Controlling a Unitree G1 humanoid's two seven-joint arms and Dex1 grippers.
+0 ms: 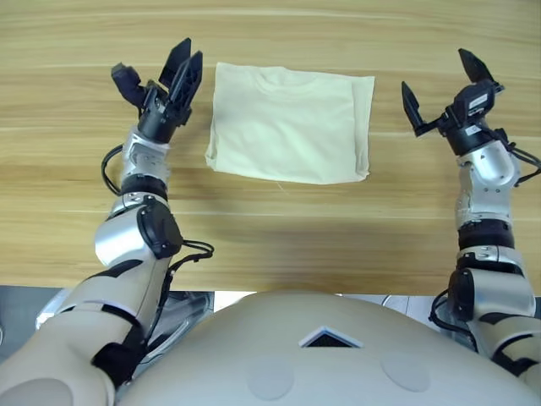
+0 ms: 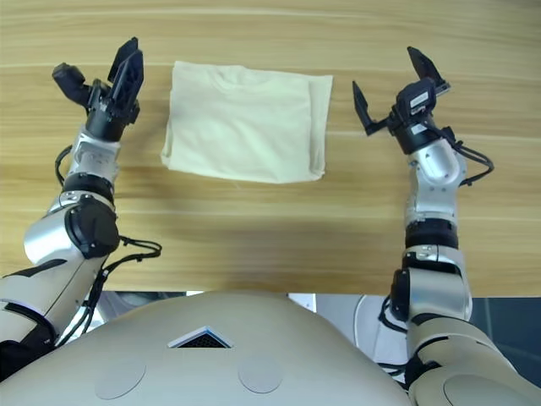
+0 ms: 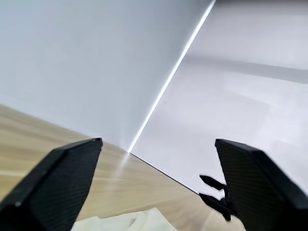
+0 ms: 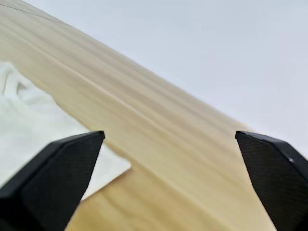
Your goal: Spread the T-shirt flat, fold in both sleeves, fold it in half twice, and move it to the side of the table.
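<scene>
In the head view we saw the folded T-shirt (image 1: 287,123) mid-table (image 1: 270,228), between the left gripper (image 1: 161,80) and right gripper (image 1: 444,85). Left wrist view: claw spread wide, empty. Right wrist view: likewise. The cloth looked soft, light, perhaps layered; we judged its folded edge the best place to pinch.

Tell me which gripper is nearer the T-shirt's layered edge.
Right. The right gripper is open beside the layered edge; the left gripper, also open, lies beyond the T-shirt's opposite side.

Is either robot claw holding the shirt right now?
No, the left gripper and right gripper are open, apart from the folded T-shirt, one on each side.
</scene>
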